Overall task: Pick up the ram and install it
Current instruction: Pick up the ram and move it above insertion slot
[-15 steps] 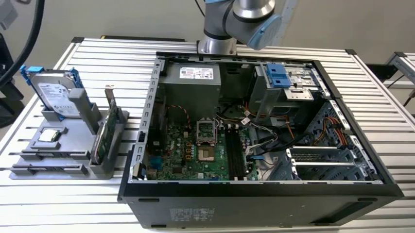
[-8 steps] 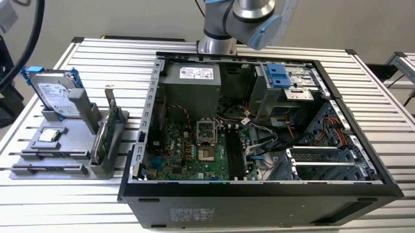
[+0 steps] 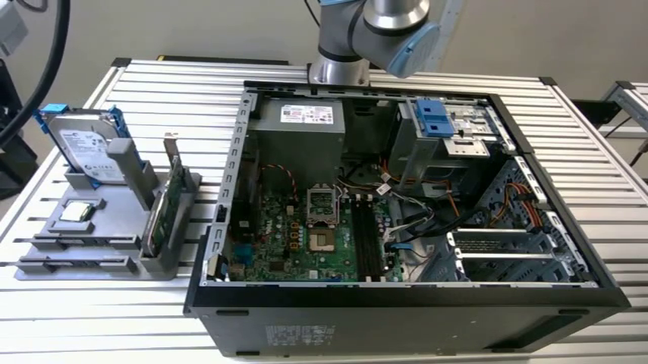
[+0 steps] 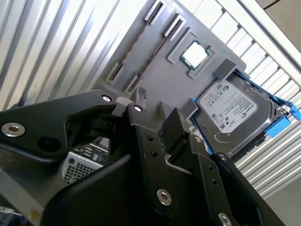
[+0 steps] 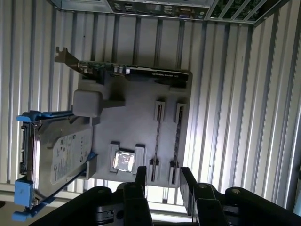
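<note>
Hanging over one end of the gray holder (image 5: 136,106), the gripper (image 5: 163,173) has its two black fingers (image 5: 140,181) parted with a clear gap, and nothing is between them. Just past the fingertips the ram (image 5: 178,139) stands on its thin edge in one of the holder's two parallel slots, untouched; a second dark strip (image 5: 157,139) sits in the slot beside it. Next to these slots a square processor chip (image 5: 123,162) lies flat in its pocket. Further on, the hard drive (image 5: 61,155) with blue rails stands on edge at the holder's side, and the green card (image 5: 136,70) with a metal bracket stands along the far edge. Beyond it the open computer case (image 3: 405,318) lies on the slatted table (image 3: 597,227), its motherboard (image 3: 303,243) with long black slots (image 3: 366,235) facing up.
</note>
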Controlling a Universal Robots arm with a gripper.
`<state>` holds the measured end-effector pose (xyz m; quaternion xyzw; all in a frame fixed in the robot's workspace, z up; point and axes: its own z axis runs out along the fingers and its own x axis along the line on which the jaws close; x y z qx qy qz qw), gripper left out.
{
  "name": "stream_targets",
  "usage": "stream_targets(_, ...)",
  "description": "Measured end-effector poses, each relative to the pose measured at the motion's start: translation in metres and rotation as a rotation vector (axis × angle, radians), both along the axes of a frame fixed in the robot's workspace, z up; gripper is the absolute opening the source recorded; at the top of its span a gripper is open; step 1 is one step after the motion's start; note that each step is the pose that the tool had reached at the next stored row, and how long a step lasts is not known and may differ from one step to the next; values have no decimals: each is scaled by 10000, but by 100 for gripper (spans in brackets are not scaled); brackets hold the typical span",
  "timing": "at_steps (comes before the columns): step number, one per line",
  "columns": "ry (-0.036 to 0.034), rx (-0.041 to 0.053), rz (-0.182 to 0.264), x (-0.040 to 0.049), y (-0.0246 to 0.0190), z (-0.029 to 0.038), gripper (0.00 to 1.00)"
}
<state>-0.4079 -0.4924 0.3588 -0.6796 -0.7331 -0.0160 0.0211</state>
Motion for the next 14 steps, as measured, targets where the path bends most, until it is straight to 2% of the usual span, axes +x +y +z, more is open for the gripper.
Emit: stream_targets(14,1,-1,0,0,-13,-30,100)
